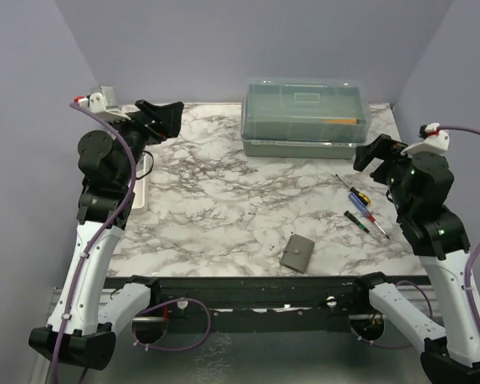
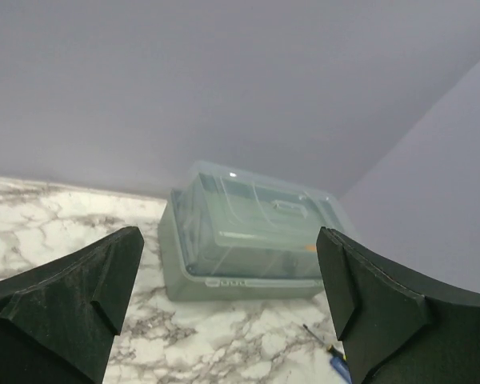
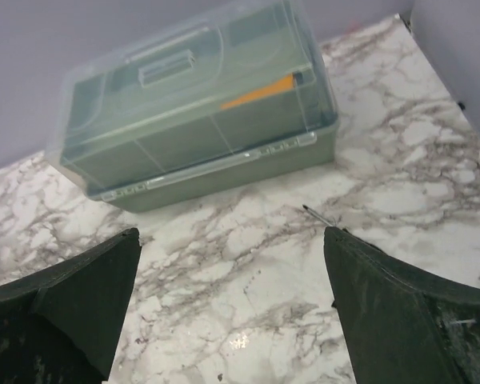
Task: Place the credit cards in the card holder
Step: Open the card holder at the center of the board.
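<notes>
The card holder (image 1: pixel 296 252) is a small grey-olive wallet lying folded shut on the marble table, near the front edge, right of centre. No loose credit cards show on the table. A flat orange piece (image 3: pixel 260 92) shows through the lid of the clear box (image 1: pixel 304 116); I cannot tell whether it is a card. My left gripper (image 1: pixel 164 120) is raised at the back left, open and empty, facing the box (image 2: pixel 248 232). My right gripper (image 1: pixel 376 154) is raised at the right, open and empty, also facing the box (image 3: pixel 200 104). The holder is out of both wrist views.
Three slim screwdrivers (image 1: pixel 360 206) lie on the table's right side; one tip shows in the right wrist view (image 3: pixel 320 216). A long white tray (image 1: pixel 142 192) sits at the left edge beside the left arm. Grey walls close in the back and sides.
</notes>
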Controlling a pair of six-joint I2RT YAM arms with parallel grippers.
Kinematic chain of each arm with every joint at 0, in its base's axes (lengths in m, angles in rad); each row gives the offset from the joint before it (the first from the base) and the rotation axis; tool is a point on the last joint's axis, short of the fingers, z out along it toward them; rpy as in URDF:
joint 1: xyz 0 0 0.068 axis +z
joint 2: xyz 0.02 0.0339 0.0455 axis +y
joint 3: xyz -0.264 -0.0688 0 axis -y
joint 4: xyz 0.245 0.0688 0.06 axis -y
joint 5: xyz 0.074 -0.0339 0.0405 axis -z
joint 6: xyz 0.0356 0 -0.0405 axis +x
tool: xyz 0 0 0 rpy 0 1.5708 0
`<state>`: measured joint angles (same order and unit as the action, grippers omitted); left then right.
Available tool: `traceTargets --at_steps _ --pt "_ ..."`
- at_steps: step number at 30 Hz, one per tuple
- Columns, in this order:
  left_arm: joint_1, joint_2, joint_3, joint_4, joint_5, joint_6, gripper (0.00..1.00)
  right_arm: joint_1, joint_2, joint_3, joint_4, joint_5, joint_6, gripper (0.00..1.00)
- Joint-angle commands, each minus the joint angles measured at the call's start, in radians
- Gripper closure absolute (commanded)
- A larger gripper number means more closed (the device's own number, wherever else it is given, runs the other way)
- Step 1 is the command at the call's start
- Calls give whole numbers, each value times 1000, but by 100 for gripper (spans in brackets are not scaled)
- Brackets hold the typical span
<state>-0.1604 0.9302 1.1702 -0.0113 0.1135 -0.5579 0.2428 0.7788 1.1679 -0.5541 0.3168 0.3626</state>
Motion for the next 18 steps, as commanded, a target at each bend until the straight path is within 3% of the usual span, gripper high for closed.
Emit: traceTargets --at_steps 1,5,9,15,18 --pt "-25 46 -34 -84 79 -23 1 -2 16 -60 -103 58 101 0" --pt "-52 137 -70 -119 210 -93 1 -3 54 -151 -104 23 240 0" --pt "-123 239 -134 -124 292 -146 1 -3 79 -238 -54 -127 200 0" --pt "-374 436 -201 -116 298 -202 2 -2 150 -319 -38 -353 245 0" --pt "-499 541 -207 -82 320 -215 14 -3 218 -372 -59 -449 286 4"
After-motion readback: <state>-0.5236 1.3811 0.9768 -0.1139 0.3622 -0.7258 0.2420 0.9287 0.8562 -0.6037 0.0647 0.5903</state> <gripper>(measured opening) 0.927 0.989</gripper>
